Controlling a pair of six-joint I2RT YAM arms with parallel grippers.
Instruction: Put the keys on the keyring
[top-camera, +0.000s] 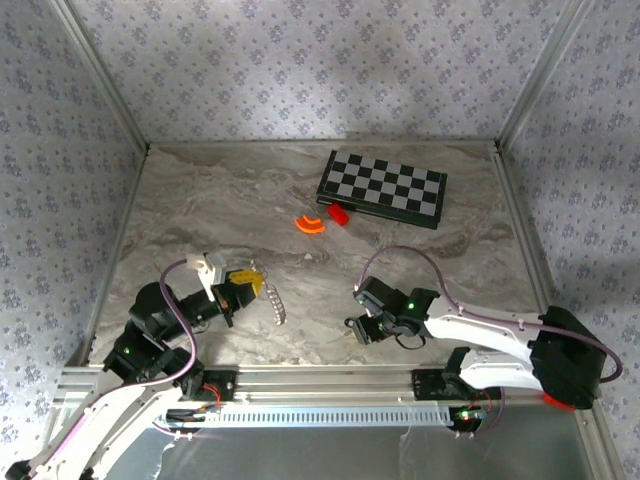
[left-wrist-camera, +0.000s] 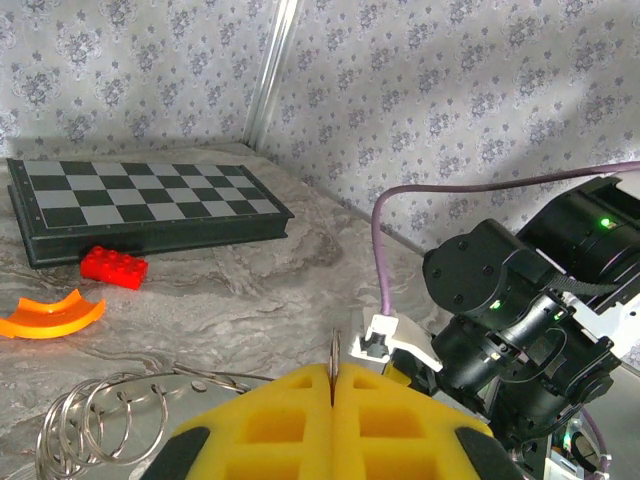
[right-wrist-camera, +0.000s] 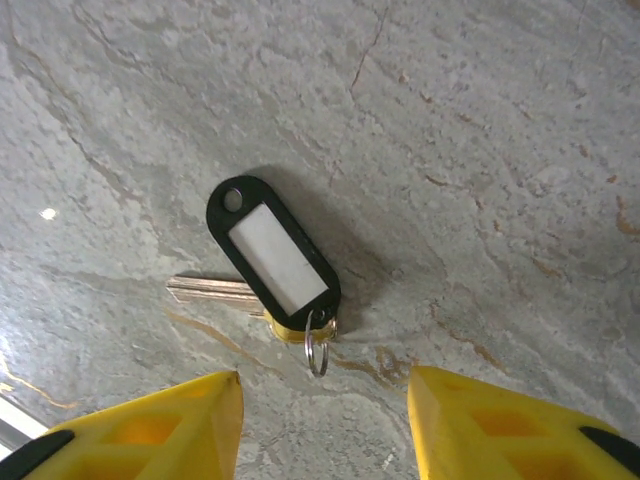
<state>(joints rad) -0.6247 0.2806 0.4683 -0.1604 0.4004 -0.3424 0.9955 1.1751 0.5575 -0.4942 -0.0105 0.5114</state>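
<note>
— Closest, yellow pads (right-wrist-camera: 170, 420) of right claw (right-wrist-camera: 325, 385), parted to a middling gap, gripping nothing. Pointed straight down at tabletop (right-wrist-camera: 480, 150).

— Aimed at what?

— At the key (right-wrist-camera: 272, 258), lying flat just beyond the tips: black oblong tag with a white label, silvery blade poking out sideways from underneath, small split loop (right-wrist-camera: 316, 352) at the near end. Loop end in line with the gap, so likely lined up for a pinch there.

— And left claw (left-wrist-camera: 333, 385)?

— Pressed fully together, raised off the tabletop, turned toward the right arm. Thin metal edge standing up in the seam; seems to be the end of the keyring (left-wrist-camera: 95, 430), though hard to say for sure with the pads covering the join. Wire coils hanging out to one side, free of the grip.

— Why held like that?

— Probably to steady the keyring and leave its coils exposed for threading.

— Threaded yet?

— No. Key and keyring well apart, one under each arm.

— Anything else about?

— Chessboard (top-camera: 382, 188), red block (top-camera: 339, 214) and orange arc piece (top-camera: 310, 225) toward the far side, out of the way.
</note>
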